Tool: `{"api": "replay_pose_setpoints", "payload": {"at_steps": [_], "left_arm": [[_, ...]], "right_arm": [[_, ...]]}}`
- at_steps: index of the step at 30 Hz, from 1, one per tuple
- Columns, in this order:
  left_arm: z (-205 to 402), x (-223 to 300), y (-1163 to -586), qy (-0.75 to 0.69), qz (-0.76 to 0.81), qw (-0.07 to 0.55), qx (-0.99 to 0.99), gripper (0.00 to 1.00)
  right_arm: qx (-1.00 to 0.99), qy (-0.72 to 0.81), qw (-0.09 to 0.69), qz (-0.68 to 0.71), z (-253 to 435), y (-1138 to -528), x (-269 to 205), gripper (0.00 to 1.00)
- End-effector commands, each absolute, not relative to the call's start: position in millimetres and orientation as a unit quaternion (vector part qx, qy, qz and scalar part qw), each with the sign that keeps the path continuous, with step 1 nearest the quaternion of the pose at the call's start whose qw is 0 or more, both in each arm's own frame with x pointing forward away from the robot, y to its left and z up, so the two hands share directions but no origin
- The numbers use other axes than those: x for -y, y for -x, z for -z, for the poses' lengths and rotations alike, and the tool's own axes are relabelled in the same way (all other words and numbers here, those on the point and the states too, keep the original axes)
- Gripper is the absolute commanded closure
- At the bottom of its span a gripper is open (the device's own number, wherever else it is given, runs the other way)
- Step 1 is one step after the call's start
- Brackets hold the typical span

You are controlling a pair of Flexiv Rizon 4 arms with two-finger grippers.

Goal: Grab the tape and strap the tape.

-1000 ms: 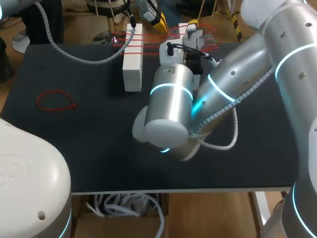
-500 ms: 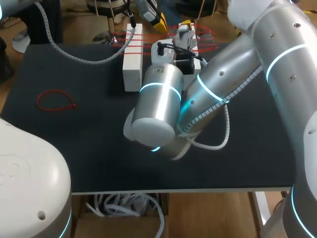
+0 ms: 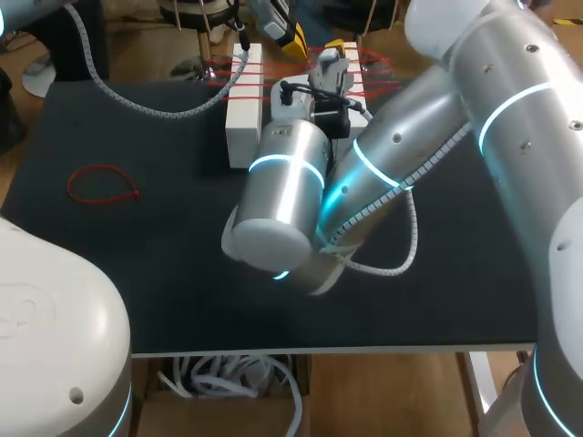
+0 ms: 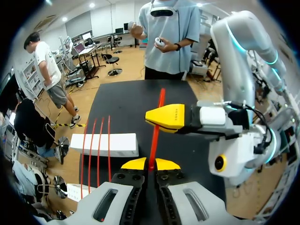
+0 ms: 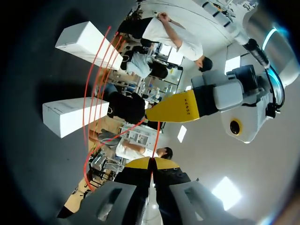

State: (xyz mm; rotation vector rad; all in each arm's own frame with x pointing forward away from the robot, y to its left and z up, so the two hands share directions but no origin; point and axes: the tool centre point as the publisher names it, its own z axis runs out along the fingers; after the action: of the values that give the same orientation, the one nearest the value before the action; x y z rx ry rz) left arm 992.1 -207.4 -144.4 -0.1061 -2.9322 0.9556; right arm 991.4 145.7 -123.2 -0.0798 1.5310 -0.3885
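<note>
Clamping one red tape (image 4: 153, 143): left hand (image 4: 150, 164) and right hand (image 5: 151, 163); two white blocks (image 5: 84, 40).

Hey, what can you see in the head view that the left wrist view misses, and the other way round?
Only the head view: a loose red loop lying on the table, on the left arm's side. Only the left wrist view: the left gripper shut on a red strap, with the right gripper close ahead of it. Both: the white block with red straps stretched across it.
</note>
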Motion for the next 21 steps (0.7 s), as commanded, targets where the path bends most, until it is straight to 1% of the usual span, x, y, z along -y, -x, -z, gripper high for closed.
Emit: {"api": "replay_pose_setpoints", "payload": {"at_steps": [1, 21], "left_arm": [[143, 208, -993, 0.034, -0.307, 0.029, 0.951, 1.00], [143, 208, -993, 0.034, -0.307, 0.029, 0.951, 1.00]], "right_arm": [[-0.685, 0.034, 0.704, 0.185, 128, -994, -156, 1.00], [-0.695, 0.031, 0.692, 0.193, 126, -992, -175, 1.00]]}}
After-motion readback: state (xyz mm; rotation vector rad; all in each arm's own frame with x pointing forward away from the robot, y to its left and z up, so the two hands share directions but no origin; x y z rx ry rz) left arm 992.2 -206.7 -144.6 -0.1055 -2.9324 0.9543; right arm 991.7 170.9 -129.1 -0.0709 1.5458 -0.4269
